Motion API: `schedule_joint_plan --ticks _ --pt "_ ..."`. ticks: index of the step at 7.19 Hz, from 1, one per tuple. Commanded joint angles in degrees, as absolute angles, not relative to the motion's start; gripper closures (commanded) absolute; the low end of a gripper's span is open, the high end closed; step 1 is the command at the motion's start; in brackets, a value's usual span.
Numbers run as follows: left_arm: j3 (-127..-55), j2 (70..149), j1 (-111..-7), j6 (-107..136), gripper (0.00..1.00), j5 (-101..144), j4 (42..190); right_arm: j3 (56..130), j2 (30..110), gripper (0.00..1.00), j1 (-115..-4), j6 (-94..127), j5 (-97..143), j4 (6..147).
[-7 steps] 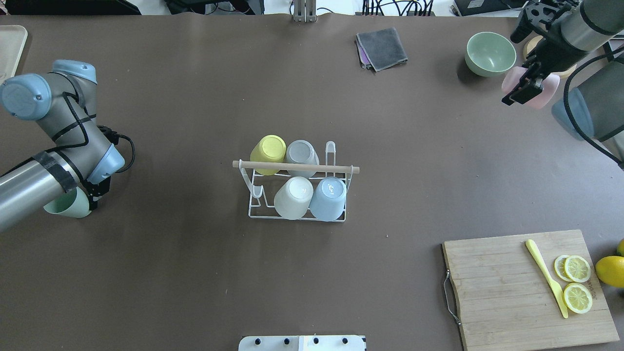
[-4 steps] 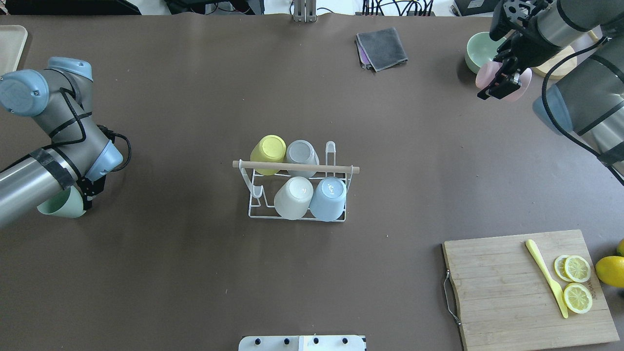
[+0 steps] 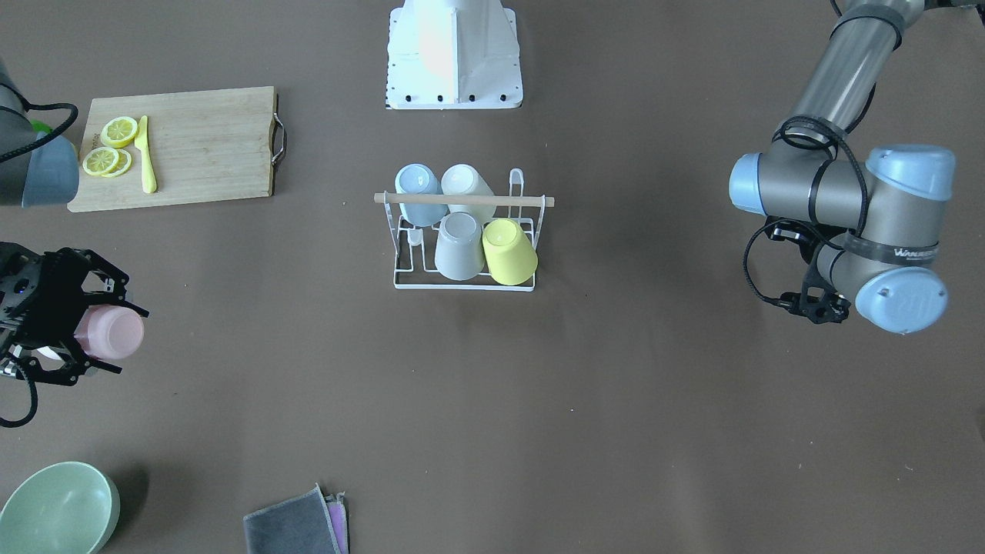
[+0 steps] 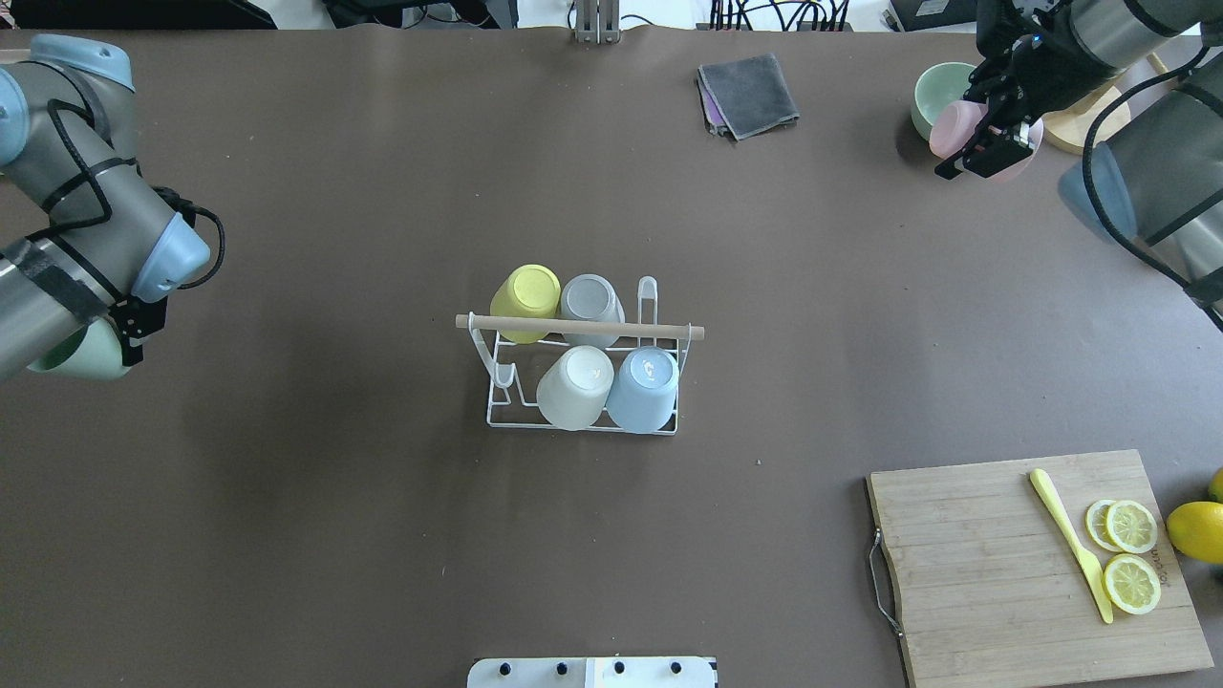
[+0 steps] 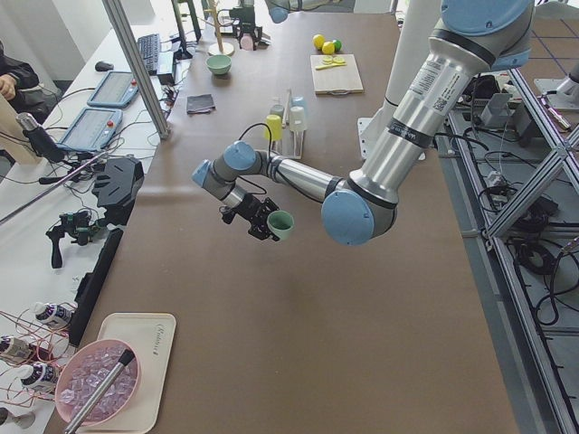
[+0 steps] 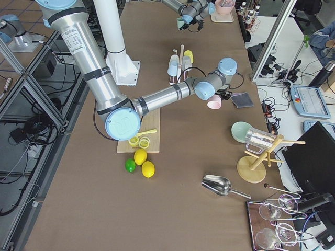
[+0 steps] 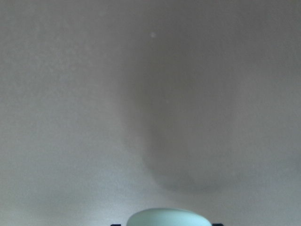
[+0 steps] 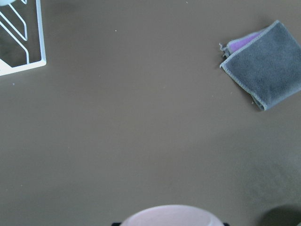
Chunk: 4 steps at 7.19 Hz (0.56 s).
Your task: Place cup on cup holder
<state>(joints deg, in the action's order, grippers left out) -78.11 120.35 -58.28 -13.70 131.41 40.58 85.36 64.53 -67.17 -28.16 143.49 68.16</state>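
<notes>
Right gripper [image 3: 108,338] fingers clamped on pink cup [image 3: 123,331], above the table near green bowl [image 3: 58,508]. Left gripper [image 5: 270,225] fingers closed on green cup [image 4: 76,355], out at the left side. Cup holder [image 4: 669,332] sits mid-table, well apart from both (four cups [image 4: 573,387] on it).

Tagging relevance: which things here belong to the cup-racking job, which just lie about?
Job: cup holder; pink cup, right claw; green cup, left claw; yellow cup; grey cup; white cup; blue cup.
Idle: cutting board, lemon slices, green bowl, grey cloth.
</notes>
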Motion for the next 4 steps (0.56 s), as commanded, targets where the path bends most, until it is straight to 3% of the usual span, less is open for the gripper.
schedule_joint_plan --ticks 1,4 --pt "-86.2 120.4 -60.4 -14.0 1.00 126.1 41.0 85.1 65.6 1.00 -69.2 -23.8 148.4 55.6" --pt "-91.6 119.9 -61.3 -12.1 1.00 125.9 54.5 84.9 66.3 1.00 -71.2 -11.9 153.0 39.0"
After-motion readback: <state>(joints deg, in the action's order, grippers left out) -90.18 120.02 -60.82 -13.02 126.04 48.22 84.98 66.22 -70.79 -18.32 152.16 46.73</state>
